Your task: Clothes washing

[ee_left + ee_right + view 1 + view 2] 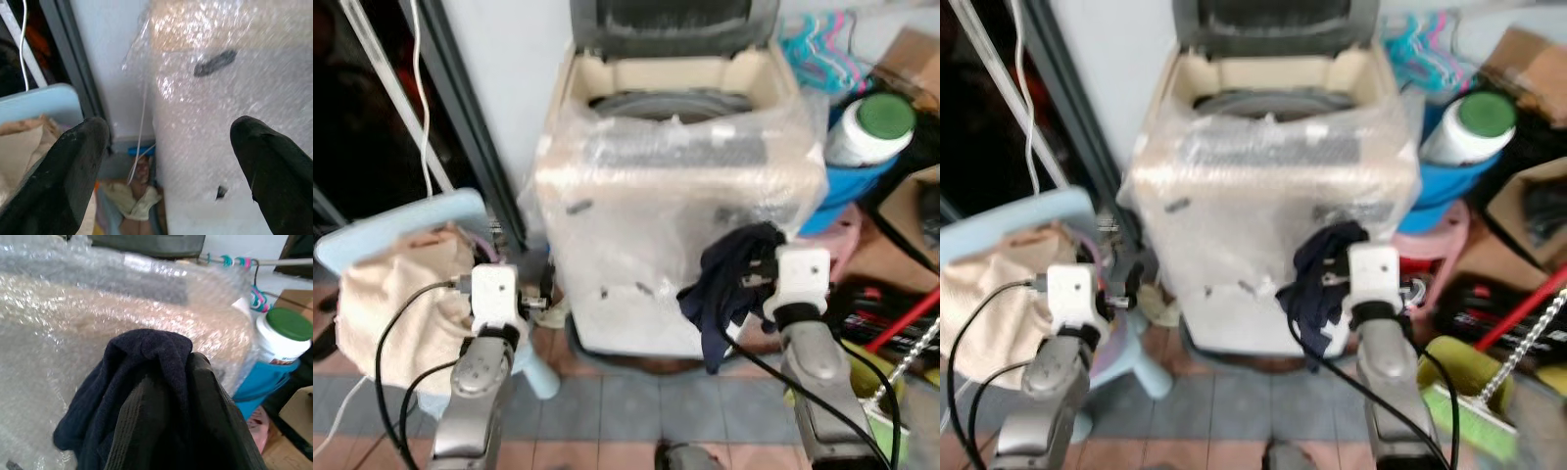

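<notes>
A top-loading washing machine (675, 186) wrapped in bubble plastic stands ahead with its lid (671, 24) raised and the drum opening showing. My right gripper (752, 262) is shut on a dark navy garment (724, 294), which hangs in front of the machine's lower right face; the cloth (142, 396) drapes over the fingers (210, 426) in the right wrist view. My left gripper (540, 294) is open and holds nothing, low at the machine's left side, its two fingers (63, 166) spread wide.
A light blue chair (401, 230) with a beige cloth (396, 313) stands at left. Right of the machine sit a white bottle with a green cap (871, 127), a blue tub (852, 186), hangers (822, 49), cardboard boxes (915, 59) and a green broom head (1474, 416).
</notes>
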`<state>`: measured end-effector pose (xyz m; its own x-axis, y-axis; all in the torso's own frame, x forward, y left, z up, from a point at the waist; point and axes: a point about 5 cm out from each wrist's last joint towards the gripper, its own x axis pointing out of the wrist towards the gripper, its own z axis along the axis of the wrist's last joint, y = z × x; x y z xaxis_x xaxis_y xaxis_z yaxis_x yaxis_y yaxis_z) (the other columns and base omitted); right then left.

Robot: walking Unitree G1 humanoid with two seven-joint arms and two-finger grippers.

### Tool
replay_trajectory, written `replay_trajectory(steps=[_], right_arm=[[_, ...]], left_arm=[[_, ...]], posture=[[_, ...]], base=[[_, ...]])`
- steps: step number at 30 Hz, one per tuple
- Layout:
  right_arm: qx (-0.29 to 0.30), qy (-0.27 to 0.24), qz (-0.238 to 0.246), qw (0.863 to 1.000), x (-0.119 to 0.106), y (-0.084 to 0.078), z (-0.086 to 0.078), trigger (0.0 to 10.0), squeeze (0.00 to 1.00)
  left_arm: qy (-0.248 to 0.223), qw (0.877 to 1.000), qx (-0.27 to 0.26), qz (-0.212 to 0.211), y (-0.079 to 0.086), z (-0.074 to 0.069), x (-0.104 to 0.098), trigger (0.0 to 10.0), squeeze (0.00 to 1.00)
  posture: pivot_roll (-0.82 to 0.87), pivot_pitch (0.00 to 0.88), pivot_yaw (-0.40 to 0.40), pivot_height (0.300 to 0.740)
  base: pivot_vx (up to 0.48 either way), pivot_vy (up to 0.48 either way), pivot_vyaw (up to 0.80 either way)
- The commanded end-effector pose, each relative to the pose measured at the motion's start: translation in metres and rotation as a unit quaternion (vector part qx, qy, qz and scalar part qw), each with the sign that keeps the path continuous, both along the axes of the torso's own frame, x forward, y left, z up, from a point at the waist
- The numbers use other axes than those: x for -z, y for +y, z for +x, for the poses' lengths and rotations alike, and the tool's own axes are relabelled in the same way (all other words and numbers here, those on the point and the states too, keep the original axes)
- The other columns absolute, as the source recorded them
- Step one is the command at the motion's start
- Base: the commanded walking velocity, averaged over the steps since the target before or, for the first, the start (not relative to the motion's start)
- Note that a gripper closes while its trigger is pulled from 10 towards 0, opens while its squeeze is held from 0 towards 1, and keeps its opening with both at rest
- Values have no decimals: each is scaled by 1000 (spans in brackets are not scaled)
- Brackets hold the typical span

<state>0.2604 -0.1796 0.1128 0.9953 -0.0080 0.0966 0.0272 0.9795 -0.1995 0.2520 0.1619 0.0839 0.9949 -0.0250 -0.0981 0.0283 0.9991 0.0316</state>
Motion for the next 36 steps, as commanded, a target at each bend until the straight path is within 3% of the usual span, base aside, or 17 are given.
replay_trajectory(steps=[1,8,10,36], right_arm=[[-8,-11,10,1000,-8,6,0,10000,0],[1,20,36,999,-6,5,0,10000,0],[2,33,12,999,-3,6,0,10000,0],[2,33,12,999,-3,6,0,10000,0]], left_arm=[[-8,1000,-11,9,8,-3,-2,10000,0],[-7,999,-21,26,13,-9,0,10000,0],[-5,999,-21,28,14,-10,1,10000,0],[-5,999,-21,28,14,-10,1,10000,0]], posture=[[-74,0,68,740],[-60,0,53,740],[-58,0,52,740],[-58,0,52,740]], base=[[0,0,0],[0,0,0],[0,0,0],[0,0,0]])
